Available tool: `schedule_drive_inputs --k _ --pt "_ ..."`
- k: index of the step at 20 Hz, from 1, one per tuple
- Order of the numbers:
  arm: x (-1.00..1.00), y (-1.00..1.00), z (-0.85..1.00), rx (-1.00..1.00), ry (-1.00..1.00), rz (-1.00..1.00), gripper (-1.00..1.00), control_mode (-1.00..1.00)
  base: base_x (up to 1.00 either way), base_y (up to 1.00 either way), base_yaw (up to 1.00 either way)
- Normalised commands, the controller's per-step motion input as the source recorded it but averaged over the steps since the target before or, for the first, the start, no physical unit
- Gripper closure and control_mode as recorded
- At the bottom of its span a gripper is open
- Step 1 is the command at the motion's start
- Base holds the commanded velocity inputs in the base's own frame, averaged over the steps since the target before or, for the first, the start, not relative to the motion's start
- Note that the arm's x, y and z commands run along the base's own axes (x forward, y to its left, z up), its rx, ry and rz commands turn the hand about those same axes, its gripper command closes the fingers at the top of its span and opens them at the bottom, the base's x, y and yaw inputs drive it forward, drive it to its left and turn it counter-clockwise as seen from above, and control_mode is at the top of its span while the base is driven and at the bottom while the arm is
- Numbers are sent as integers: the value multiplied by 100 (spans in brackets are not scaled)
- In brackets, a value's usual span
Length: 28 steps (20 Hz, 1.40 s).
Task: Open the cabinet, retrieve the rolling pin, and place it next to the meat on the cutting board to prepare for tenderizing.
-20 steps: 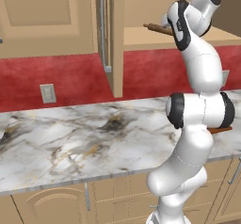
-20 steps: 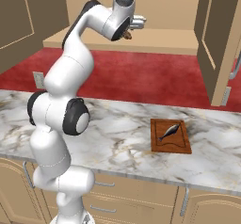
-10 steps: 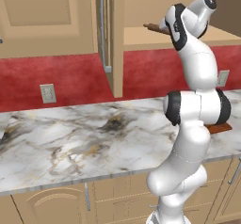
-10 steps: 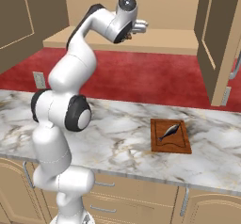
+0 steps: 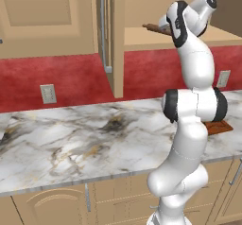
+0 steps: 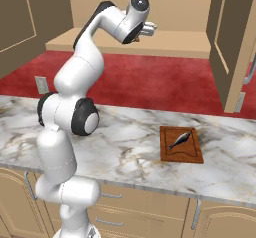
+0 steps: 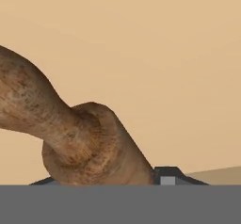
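Observation:
The cabinet (image 5: 156,38) stands open, its left door (image 5: 112,35) swung out toward me and its right door (image 6: 231,42) swung out too. On its shelf lies the rolling pin (image 5: 152,28), brown wood with a knobbed end. My gripper (image 6: 150,29) reaches into the cabinet at shelf height and is shut on the rolling pin (image 7: 80,138), which sits right at the jaws, beside one dark fingertip (image 7: 164,175). Down on the counter, the cutting board (image 6: 181,144) carries the small grey meat (image 6: 180,139). The board's corner (image 5: 218,126) peeks out behind my arm.
The marble counter (image 5: 71,143) runs wide to the left of the board. A red backsplash carries an outlet (image 5: 47,93). A closed wall cabinet (image 5: 42,16) hangs at the left. The open doors jut out over the counter on both sides of my arm.
My hand has pushed a little deeper into the cabinet, to the rolling pin. The jaws have gone from wide open to closed around the pin.

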Motion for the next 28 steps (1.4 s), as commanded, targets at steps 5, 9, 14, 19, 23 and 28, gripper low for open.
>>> schedule_drive_inputs --k 5,9,14,19,23,28 --pt "6 -2 -32 0 0 10 100 -100 0 0 0" --pt "-11 0 -5 0 -9 0 100 -100 0 0 0" --pt "-73 -7 0 -3 -29 -4 100 -100 0 0 0" --pt "-99 -11 0 -3 -34 -9 100 -100 0 0 0" --pt "-100 -4 0 0 -26 -12 100 -100 0 0 0" --pt "-100 -10 -3 0 -11 -16 100 -100 0 0 0"
